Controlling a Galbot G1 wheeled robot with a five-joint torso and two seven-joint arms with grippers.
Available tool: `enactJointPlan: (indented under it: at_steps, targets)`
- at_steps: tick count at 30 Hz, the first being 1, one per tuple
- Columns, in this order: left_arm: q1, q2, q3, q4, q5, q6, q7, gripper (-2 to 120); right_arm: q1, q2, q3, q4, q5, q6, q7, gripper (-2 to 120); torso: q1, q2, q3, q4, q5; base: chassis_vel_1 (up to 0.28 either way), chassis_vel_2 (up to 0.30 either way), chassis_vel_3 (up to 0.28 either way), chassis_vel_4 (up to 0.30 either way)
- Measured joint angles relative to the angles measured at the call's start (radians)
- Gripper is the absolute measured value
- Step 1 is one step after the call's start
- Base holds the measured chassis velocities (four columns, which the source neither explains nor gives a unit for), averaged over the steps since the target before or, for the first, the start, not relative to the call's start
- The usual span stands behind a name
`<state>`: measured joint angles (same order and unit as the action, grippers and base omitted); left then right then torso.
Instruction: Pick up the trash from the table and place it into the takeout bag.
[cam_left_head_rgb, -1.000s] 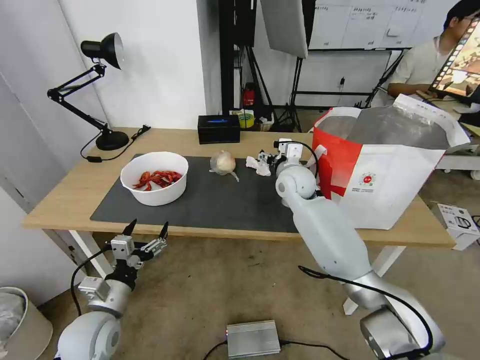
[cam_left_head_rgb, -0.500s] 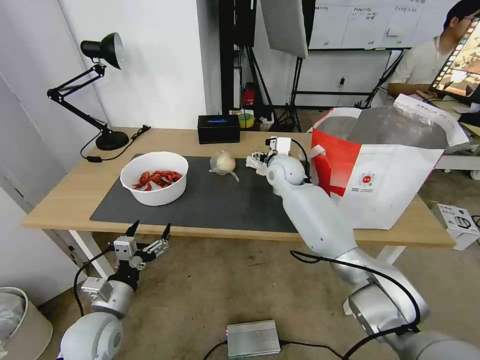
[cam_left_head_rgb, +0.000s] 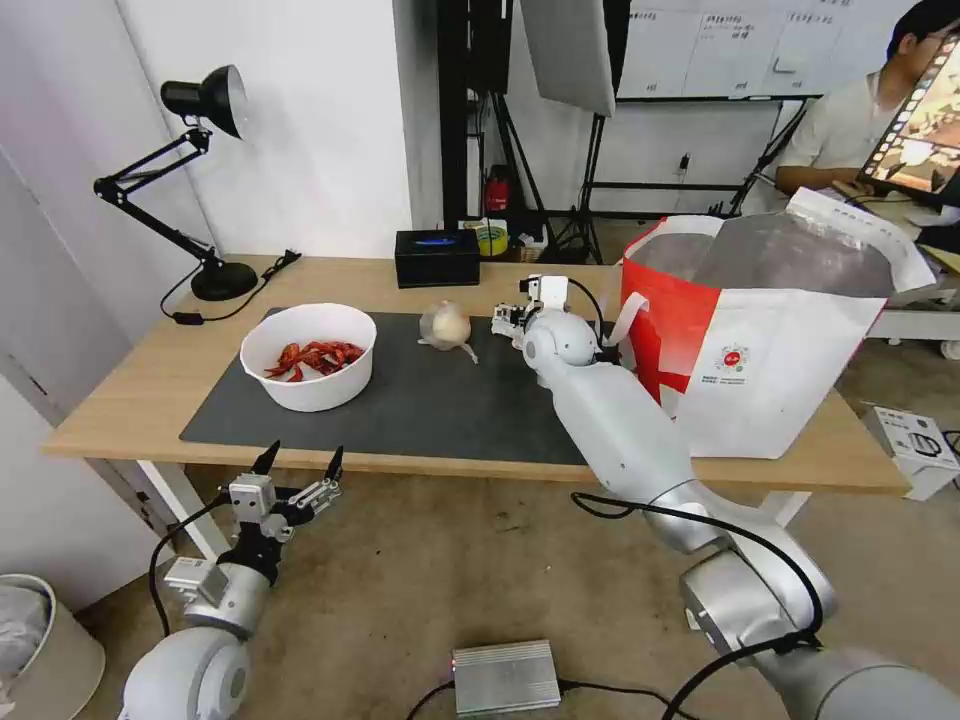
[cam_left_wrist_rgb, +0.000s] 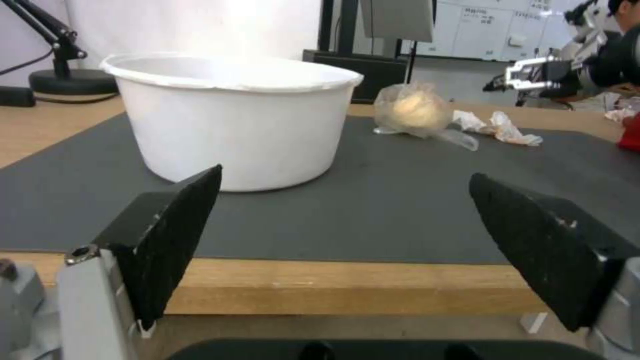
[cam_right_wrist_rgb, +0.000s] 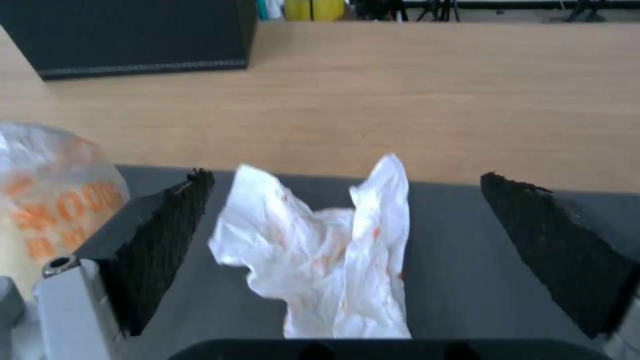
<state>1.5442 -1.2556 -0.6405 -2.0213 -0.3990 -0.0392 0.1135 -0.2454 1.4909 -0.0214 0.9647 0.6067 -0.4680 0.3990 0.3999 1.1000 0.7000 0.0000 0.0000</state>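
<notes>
The desk (cam_left_head_rgb: 140, 400) is pale, smooth wood with a matt dark grey mat (cam_left_head_rgb: 430, 400) that looks faintly grainy; on it the white bowl (cam_left_head_rgb: 308, 357) has a plain, dull plastic wall, and at its 3 o'clock the balled plastic bag (cam_left_head_rgb: 446, 326) is thin, clear and glossy. The tissue (cam_right_wrist_rgb: 320, 255) is soft, creased paper, stained orange. The takeout bag (cam_left_head_rgb: 770, 350) shows smooth white and red panels with a silvery foil lining.

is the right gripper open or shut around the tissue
Open. In the right wrist view the right gripper has its two black fingers spread wide on either side of the crumpled white tissue, touching neither side.
</notes>
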Motion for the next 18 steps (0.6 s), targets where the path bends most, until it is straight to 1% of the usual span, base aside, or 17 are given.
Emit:
enactJointPlan:
  at_steps: [18]
  targets:
    - [0.009,-0.025,0.006,0.005,0.012,-0.013,0.008,100,-0.004,0.023,0.016,-0.069,-0.036,0.035,-0.036,100,0.0,0.0,0.0,0.0,0.0,0.0,0.0,0.0,0.0]
